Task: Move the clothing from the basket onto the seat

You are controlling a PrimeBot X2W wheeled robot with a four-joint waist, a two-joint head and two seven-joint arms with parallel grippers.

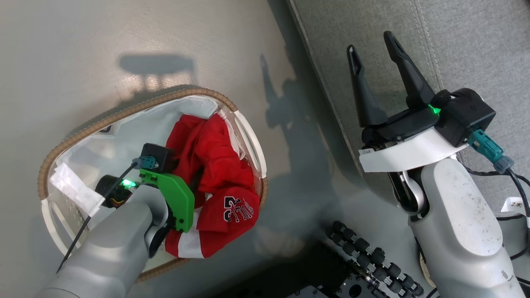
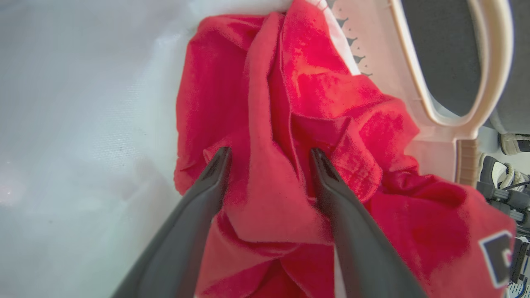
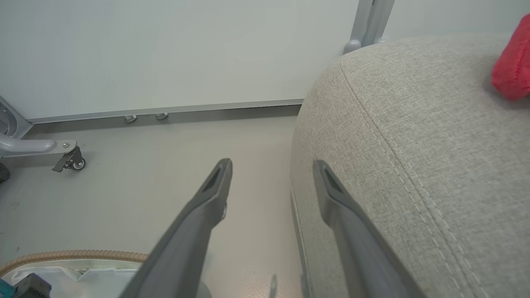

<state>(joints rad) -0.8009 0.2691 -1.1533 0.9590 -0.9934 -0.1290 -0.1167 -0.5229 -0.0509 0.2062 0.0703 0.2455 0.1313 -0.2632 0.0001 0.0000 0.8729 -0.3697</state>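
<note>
Seat [image 1: 455,41]: grey, beside the basket [image 1: 194,90]; my right jaws hang apart and empty over its edge, and a red scrap [image 3: 511,62] on it is cut off. Clothing [image 1: 211,161]: a red heap in the basket, my left jaws apart astride a fold. Closing deep on that ridge seems best to me; the layers beneath are hidden.

Head cam's up high, looking near-straight down: basket [image 1: 194,89] lower left, seat [image 1: 476,41] off to basket's right. L wrist cam's down inside the basket, v. close on the clothing [image 2: 290,124], basket's side just beyond. R wrist cam sits outside the basket, above its rim, facing across floor [image 3: 124,186] to a room wall [image 3: 165,49]; shares basket rim and seat edge w/ head cam. Head and L wrist share the clothing.
</note>
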